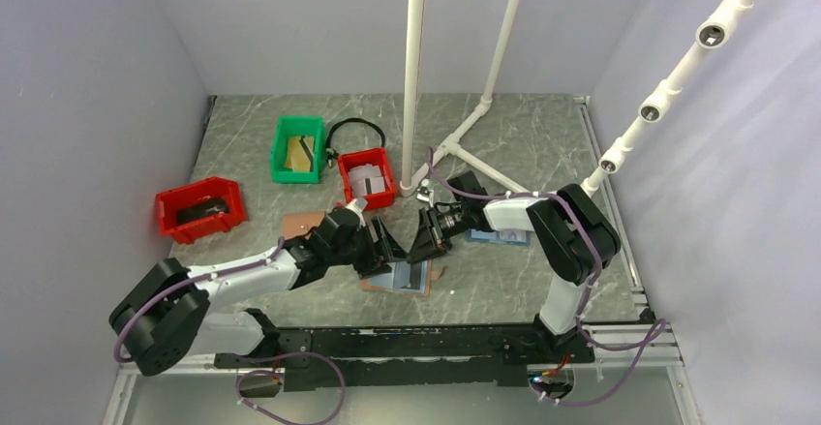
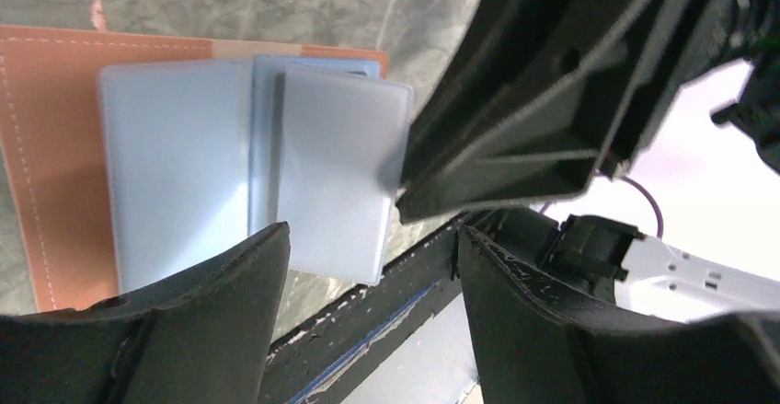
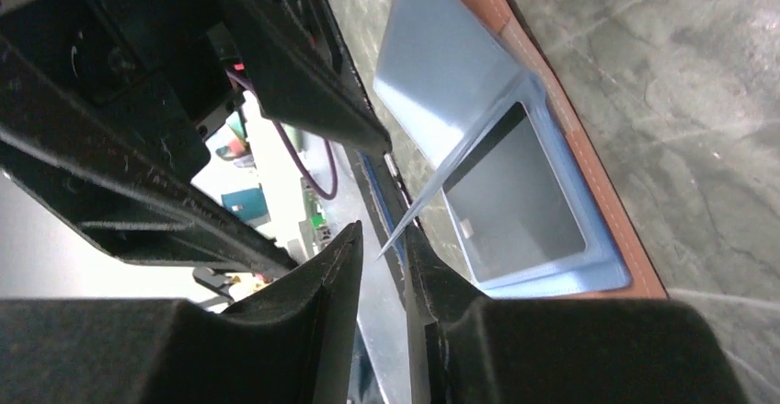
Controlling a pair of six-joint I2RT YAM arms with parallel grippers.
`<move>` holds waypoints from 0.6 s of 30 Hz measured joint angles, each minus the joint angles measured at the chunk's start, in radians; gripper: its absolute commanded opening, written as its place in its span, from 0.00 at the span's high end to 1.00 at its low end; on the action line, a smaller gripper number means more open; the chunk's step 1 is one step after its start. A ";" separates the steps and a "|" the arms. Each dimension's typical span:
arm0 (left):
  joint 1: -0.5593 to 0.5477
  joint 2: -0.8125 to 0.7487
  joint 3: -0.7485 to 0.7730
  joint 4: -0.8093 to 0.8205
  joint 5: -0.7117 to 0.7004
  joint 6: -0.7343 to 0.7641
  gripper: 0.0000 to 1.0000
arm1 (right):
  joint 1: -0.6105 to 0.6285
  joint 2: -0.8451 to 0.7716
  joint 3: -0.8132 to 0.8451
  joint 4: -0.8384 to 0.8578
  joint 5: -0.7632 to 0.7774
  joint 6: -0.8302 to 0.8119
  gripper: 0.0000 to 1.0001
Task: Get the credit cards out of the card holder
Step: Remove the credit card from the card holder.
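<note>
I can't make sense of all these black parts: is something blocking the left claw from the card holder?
Nothing visible does. The left claw hangs open over the card holder; the right claw is off to the side, at the edge of the holder's raised inner flap.

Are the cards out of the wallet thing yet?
Not yet. Done: the card holder lies open. In hand: the holder's inner flap stands raised, its edge between the right gripper's fingers; the left gripper hangs open above. Left: pulling the dark card clear, then any others inside.
</note>
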 measured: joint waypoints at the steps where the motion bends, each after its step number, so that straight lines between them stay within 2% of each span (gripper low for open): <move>1: 0.000 -0.014 -0.009 0.008 0.005 0.005 0.28 | 0.000 0.008 0.007 0.007 -0.006 0.011 0.74; 5: 0.000 -0.053 -0.030 0.023 0.033 0.043 0.28 | 0.000 0.037 0.035 0.029 -0.026 0.068 0.74; 12: 0.000 -0.026 0.004 -0.040 0.047 0.101 0.30 | 0.026 0.051 0.060 0.043 -0.051 0.112 0.73; 16: 0.000 0.011 0.044 -0.094 0.043 0.119 0.40 | 0.039 0.056 0.069 0.051 -0.056 0.118 0.72; 18: 0.000 0.013 0.053 -0.113 0.038 0.125 0.55 | 0.043 0.066 0.071 0.051 -0.057 0.119 0.71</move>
